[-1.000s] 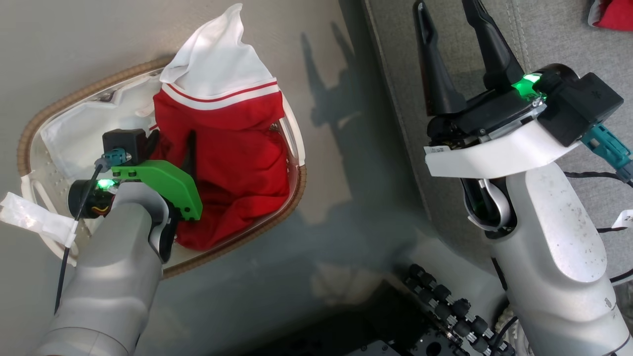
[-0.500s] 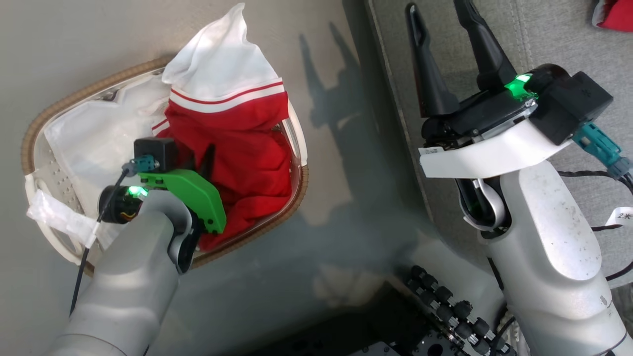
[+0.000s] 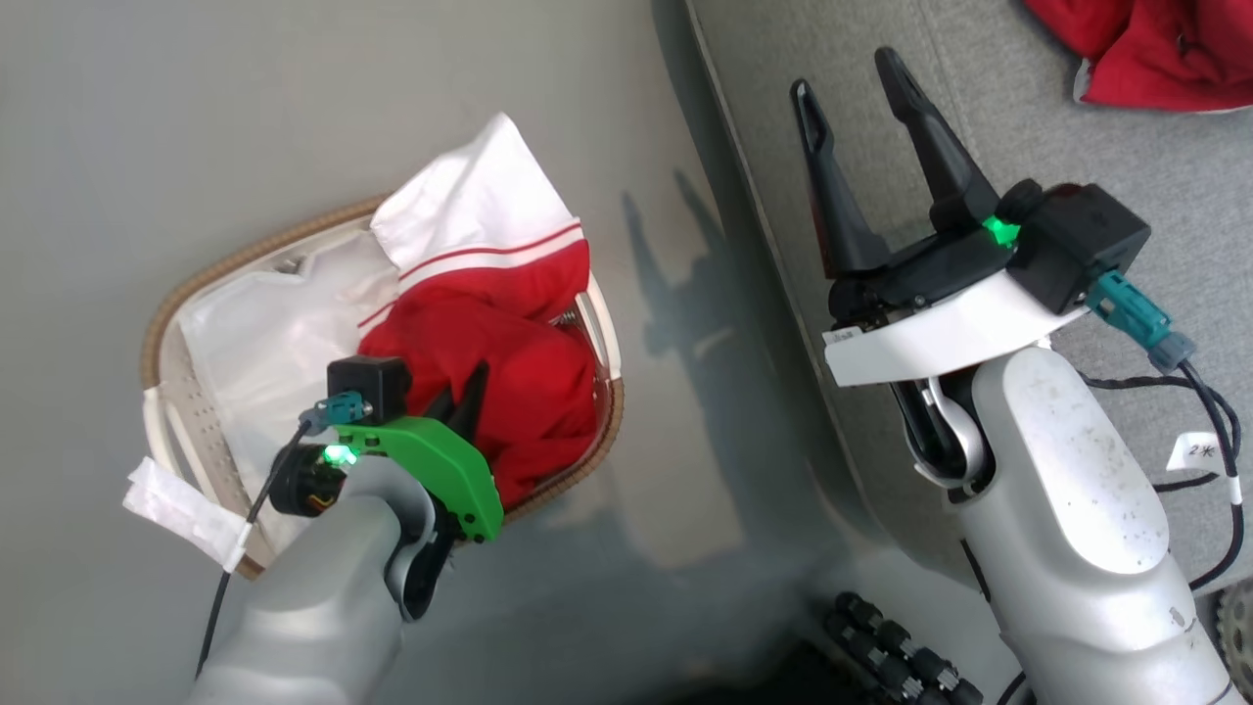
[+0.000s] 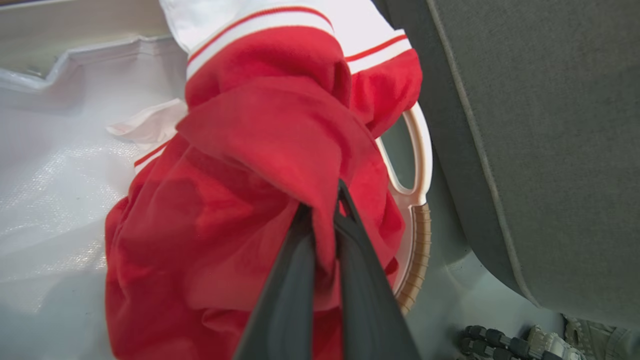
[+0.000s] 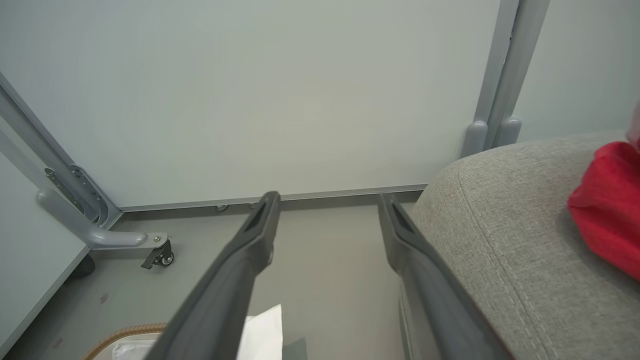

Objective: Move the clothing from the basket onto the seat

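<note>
The left gripper (image 4: 324, 202) is clamped on a fold of the red clothing (image 4: 240, 165), which is heaped at the right end of the basket (image 3: 176, 401), its white panel draped over the far rim. The right gripper (image 3: 847, 78) hovers spread and empty above the left edge of the seat (image 3: 1077, 127). Another red garment (image 3: 1155, 49) lies at the seat's far right.

A smooth grey floor (image 3: 294, 117) has a dull sheen, with soft dark shadows (image 3: 685, 264) lying across it; in the right wrist view a pale, plain panel wall (image 5: 275, 90) stands behind, edged along its base by a metal rail (image 5: 325, 195); a grey upright post (image 5: 502, 65) divides the panels; at the left, a tubular foot (image 5: 95, 232) carries a small braked caster (image 5: 162, 256).
</note>
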